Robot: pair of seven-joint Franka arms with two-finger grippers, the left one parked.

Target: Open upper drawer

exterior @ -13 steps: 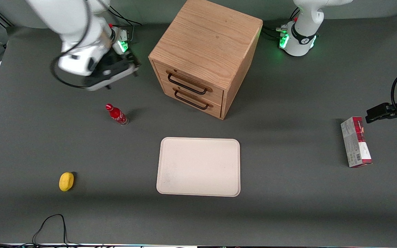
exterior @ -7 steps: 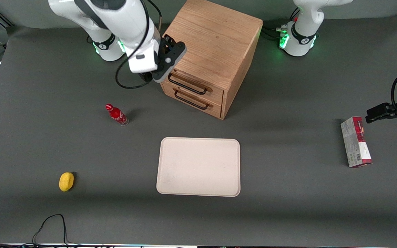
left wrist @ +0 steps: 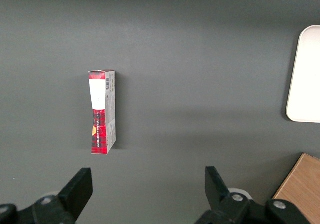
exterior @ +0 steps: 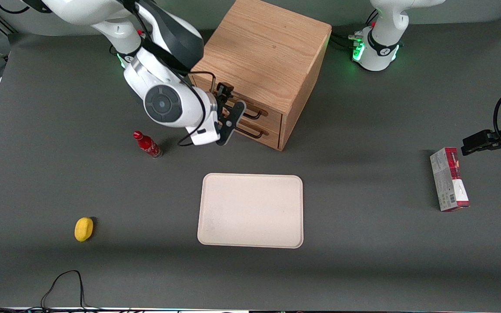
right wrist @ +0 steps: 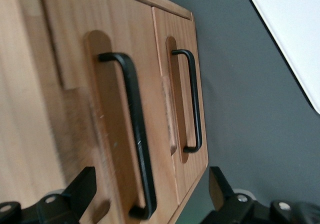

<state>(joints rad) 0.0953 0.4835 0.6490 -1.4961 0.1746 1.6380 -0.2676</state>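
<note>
The oak cabinet stands at the table's back middle with both drawers shut. The upper drawer has a long black wire handle, partly covered by my wrist in the front view. In the right wrist view the upper drawer and its handle are close, with the lower drawer's handle beside it. My right gripper hangs just in front of the drawer fronts. It is open and empty, its fingers straddling one end of the upper handle without touching it.
A cream tray lies nearer the front camera than the cabinet. A red bottle stands beside my arm, and a yellow object lies nearer the camera. A red and white box lies toward the parked arm's end.
My right arm swung from the working arm's end to the cabinet's top front edge, then came down in front of the drawers. Both drawers stayed shut.
</note>
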